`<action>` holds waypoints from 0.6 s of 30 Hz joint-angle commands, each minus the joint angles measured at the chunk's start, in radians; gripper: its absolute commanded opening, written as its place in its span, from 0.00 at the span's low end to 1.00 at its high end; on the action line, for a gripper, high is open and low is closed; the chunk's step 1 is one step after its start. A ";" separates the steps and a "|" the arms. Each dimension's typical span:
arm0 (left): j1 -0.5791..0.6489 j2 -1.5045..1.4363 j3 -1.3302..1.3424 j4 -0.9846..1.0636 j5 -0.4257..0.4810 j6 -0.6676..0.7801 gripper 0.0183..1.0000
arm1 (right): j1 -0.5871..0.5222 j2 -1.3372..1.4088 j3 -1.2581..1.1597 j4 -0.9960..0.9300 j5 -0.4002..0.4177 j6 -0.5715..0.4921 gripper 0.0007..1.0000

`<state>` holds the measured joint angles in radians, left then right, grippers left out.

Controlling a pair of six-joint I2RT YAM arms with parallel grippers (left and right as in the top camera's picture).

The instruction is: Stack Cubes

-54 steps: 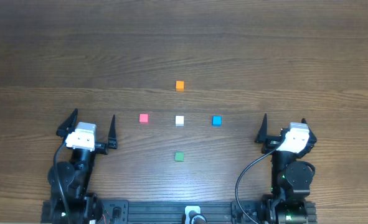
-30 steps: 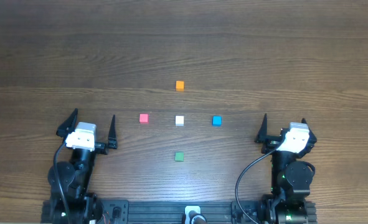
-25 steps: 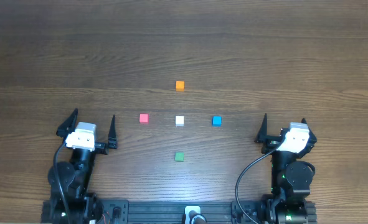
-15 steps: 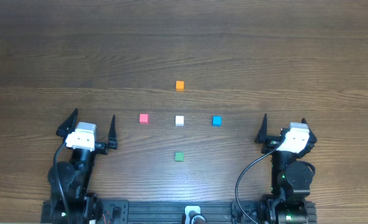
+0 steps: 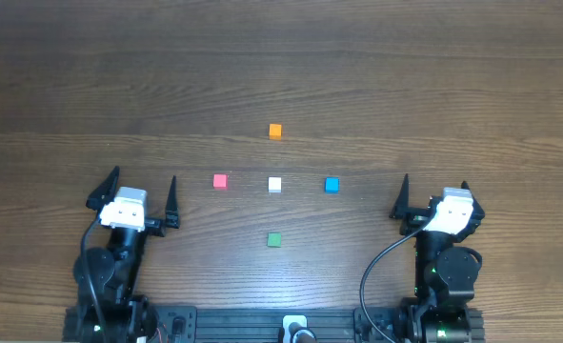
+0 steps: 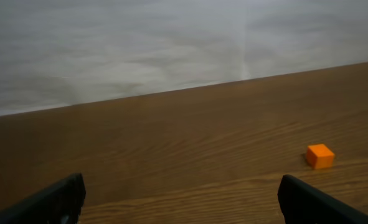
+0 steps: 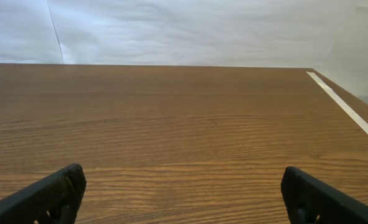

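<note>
Several small cubes lie on the wooden table in the top view: orange (image 5: pixel 275 131) farthest back, then pink (image 5: pixel 220 180), white (image 5: pixel 275 185) and blue (image 5: pixel 331 184) in a row, and green (image 5: pixel 274 240) nearest the arms. The orange cube (image 6: pixel 320 155) also shows far off in the left wrist view. My left gripper (image 5: pixel 139 191) stands open at the lower left, apart from the pink cube. My right gripper (image 5: pixel 434 197) stands open at the lower right, apart from the blue cube. Both hold nothing.
The wooden table (image 5: pixel 281 67) stretches wide behind the cubes. Its far edge meets a white wall (image 7: pixel 184 31), and a pale strip (image 7: pixel 345 106) runs along the right edge.
</note>
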<state>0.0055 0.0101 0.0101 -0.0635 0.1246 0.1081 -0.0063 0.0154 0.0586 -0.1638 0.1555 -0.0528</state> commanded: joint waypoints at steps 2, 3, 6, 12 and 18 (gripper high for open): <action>-0.040 0.048 0.047 0.024 0.021 -0.165 1.00 | -0.007 -0.011 -0.010 0.003 -0.009 0.003 0.99; -0.048 0.082 0.077 0.015 0.022 -0.203 1.00 | -0.007 -0.011 -0.010 0.003 -0.008 0.003 0.99; -0.076 0.227 0.213 -0.071 0.045 -0.286 1.00 | -0.007 -0.011 -0.010 0.003 -0.009 0.003 0.99; -0.145 0.636 0.589 -0.397 0.089 -0.383 1.00 | -0.007 -0.011 -0.010 0.004 -0.009 0.003 0.99; -0.272 0.999 0.859 -0.600 0.053 -0.432 1.00 | -0.007 -0.011 -0.010 0.003 -0.009 0.003 0.99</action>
<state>-0.2100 0.8806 0.7879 -0.6365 0.1902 -0.2592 -0.0071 0.0135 0.0586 -0.1635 0.1547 -0.0528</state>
